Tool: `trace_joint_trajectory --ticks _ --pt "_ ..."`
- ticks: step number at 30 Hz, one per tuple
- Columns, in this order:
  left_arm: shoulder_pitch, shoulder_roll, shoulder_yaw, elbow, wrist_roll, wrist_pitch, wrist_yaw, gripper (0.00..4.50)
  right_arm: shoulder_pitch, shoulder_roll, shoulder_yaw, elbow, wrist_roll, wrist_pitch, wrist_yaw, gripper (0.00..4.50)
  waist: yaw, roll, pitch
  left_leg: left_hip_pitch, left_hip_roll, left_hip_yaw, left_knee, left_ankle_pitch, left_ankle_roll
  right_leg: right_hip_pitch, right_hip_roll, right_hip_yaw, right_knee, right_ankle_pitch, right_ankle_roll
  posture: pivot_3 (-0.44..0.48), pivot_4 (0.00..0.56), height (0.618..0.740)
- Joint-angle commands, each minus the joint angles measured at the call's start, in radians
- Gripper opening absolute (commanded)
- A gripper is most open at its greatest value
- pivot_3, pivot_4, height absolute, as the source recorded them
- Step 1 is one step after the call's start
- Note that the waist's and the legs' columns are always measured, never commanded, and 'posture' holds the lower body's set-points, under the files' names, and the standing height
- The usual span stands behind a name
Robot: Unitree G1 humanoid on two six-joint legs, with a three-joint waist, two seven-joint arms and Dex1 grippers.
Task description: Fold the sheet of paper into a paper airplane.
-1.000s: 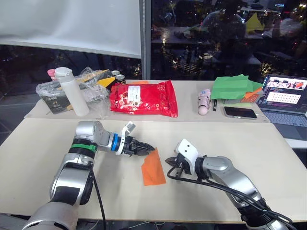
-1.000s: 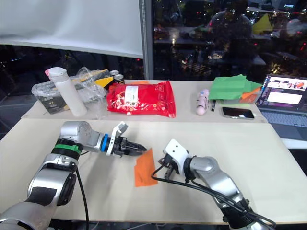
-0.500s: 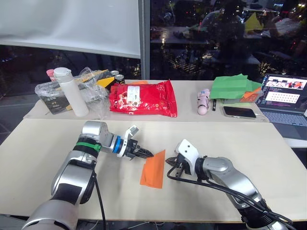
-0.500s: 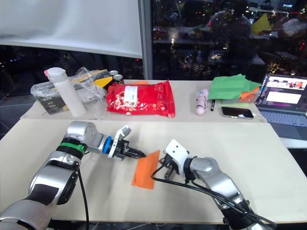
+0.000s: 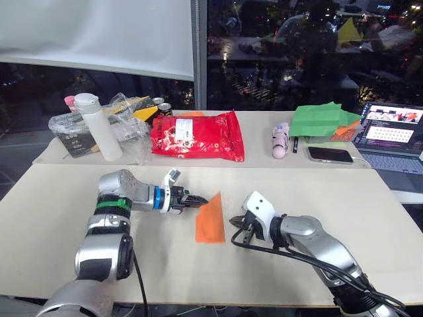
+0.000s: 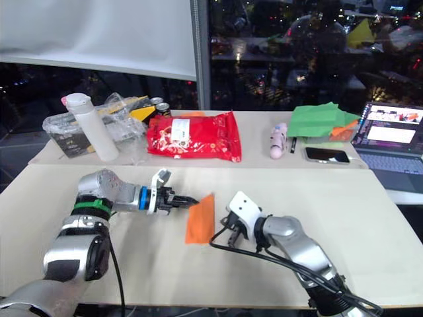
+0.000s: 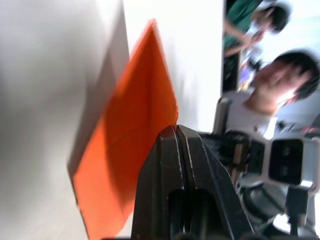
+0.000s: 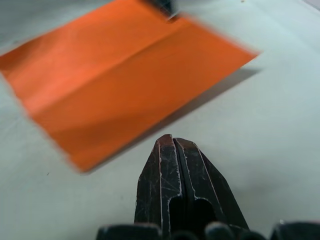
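The sheet of paper (image 5: 211, 220) is bright orange with a crease along its length. It stands tilted up on one long edge near the middle of the front table (image 5: 59, 198). My left gripper (image 5: 203, 200) is shut on the paper's upper left edge and holds it off the surface. In the left wrist view the paper (image 7: 130, 135) rises just beyond that gripper (image 7: 176, 131). My right gripper (image 5: 232, 221) is shut and empty, resting low on the table just right of the paper without touching it. In the right wrist view the paper (image 8: 120, 75) lies ahead of it.
On the back table are a red snack bag (image 5: 197, 135), a white bottle (image 5: 98, 125), a crumpled plastic bag with packets (image 5: 125, 119), a green paper stack (image 5: 324, 120), a phone (image 5: 330, 154) and an open laptop (image 5: 393, 135). A small pink object (image 5: 281, 140) lies by the phone.
My left gripper has shut on the paper's edge and shifted it slightly toward the back. The right arm has stayed in place.
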Motion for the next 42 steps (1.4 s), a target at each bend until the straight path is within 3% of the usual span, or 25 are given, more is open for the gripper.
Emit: trace_joint_trajectory --ticks 1,6,9,16,17,18,25,29,31,32,37,39,42 --pt "0.119 -0.184 0.261 -0.326 -0.06 0.041 0.264 0.04 -0.036 -0.003 -0.052 -0.006 -0.014 -0.033 -0.03 0.0 0.007 0.0 0.0 0.0 0.0 0.0 0.0 0.0 0.0 0.0 0.0 0.0 0.0 0.001 0.0 0.0 0.15 0.715" --pt "0.221 -0.429 0.456 -0.568 -0.152 0.041 0.607 0.04 -0.083 -0.013 -0.089 0.025 -0.023 -0.07 -0.04 0.0 0.016 -0.002 0.001 0.001 0.0 0.0 0.001 0.0 -0.001 0.002 -0.001 0.0 -0.002 0.004 0.003 0.0 0.15 0.715" --pt "0.248 -0.506 0.51 -0.621 -0.245 0.041 0.763 0.04 -0.104 -0.017 -0.1 0.042 -0.023 -0.081 -0.04 0.0 0.013 -0.002 0.001 0.004 0.0 -0.001 0.001 0.0 -0.001 0.003 0.0 0.001 -0.002 0.004 0.004 0.0 0.15 0.715" --pt "0.316 -0.53 0.487 -0.617 -0.477 0.041 0.997 0.04 -0.126 -0.014 -0.1 0.058 -0.02 -0.086 -0.034 0.0 0.02 -0.002 0.001 0.004 -0.003 -0.001 0.002 0.0 -0.001 0.008 -0.002 0.001 -0.006 0.004 0.004 0.0 0.15 0.715" --pt "0.331 -0.51 0.475 -0.612 -0.536 0.041 1.017 0.59 -0.127 -0.012 -0.096 0.056 -0.017 -0.083 -0.029 0.0 0.02 -0.002 0.001 0.004 -0.003 -0.001 0.002 0.0 -0.001 0.008 -0.003 0.001 -0.006 0.004 0.004 0.0 0.15 0.715" --pt "0.343 -0.495 0.466 -0.606 -0.587 0.041 1.039 0.79 -0.127 -0.011 -0.092 0.054 -0.014 -0.081 -0.025 0.0 0.02 -0.002 0.001 0.004 -0.004 -0.001 0.002 0.0 -0.001 0.008 -0.003 0.001 -0.006 0.004 0.004 0.0 0.15 0.715" --pt "0.422 -0.22 0.373 -0.539 -0.887 0.041 1.135 3.13 -0.103 0.01 -0.085 0.027 0.022 -0.073 0.004 0.0 0.013 -0.002 0.001 0.005 -0.003 -0.001 0.001 0.001 -0.002 0.007 -0.002 0.001 -0.005 0.004 0.004 0.0 0.15 0.715" --pt "0.465 0.055 0.282 -0.474 -1.061 0.036 1.072 4.48 -0.071 0.019 -0.083 -0.019 0.06 -0.056 0.03 0.0 -0.004 -0.002 0.001 0.007 -0.001 -0.002 0.0 0.001 -0.003 0.006 -0.001 0.0 -0.003 0.004 0.004 0.0 0.15 0.715" --pt "0.478 0.183 0.233 -0.442 -1.113 0.039 1.003 4.48 -0.057 0.014 -0.079 -0.039 0.074 -0.055 0.045 0.0 -0.003 -0.001 0.001 0.006 -0.002 -0.002 0.0 0.002 -0.004 0.006 -0.001 0.0 -0.003 0.004 0.004 0.0 0.15 0.715" --pt "0.484 0.261 0.203 -0.44 -1.115 0.04 0.939 4.5 -0.053 0.018 -0.08 -0.052 0.078 -0.06 0.044 0.28 0.0 -0.003 0.002 0.005 -0.003 -0.002 0.0 0.002 -0.005 0.005 -0.002 0.0 -0.004 0.004 0.004 0.0 0.15 0.715" --pt "0.435 0.476 0.101 -0.447 -0.969 0.011 0.661 4.5 -0.041 0.021 -0.05 -0.127 0.118 0.012 0.057 1.9 0.004 -0.003 0.002 0.002 -0.002 -0.002 -0.002 0.003 -0.007 -0.005 -0.002 -0.001 -0.004 0.003 0.001 0.0 0.15 0.715" --pt "0.445 0.555 0.004 -0.529 -0.832 -0.087 0.47 4.5 -0.041 0.041 -0.03 -0.156 0.129 0.067 0.039 2.58 0.005 -0.003 0.002 0.003 -0.002 -0.001 -0.003 0.004 -0.008 -0.005 -0.002 -0.001 -0.004 0.003 -0.002 0.0 0.15 0.715" --pt "0.509 0.707 -0.245 -0.678 -0.496 -0.412 0.153 4.5 -0.063 0.107 -0.01 -0.19 0.151 0.175 -0.028 3.64 0.002 -0.003 0.001 0.004 -0.002 0.0 -0.012 0.007 -0.023 -0.007 -0.003 -0.001 -0.006 0.005 -0.015 0.0 0.15 0.715"
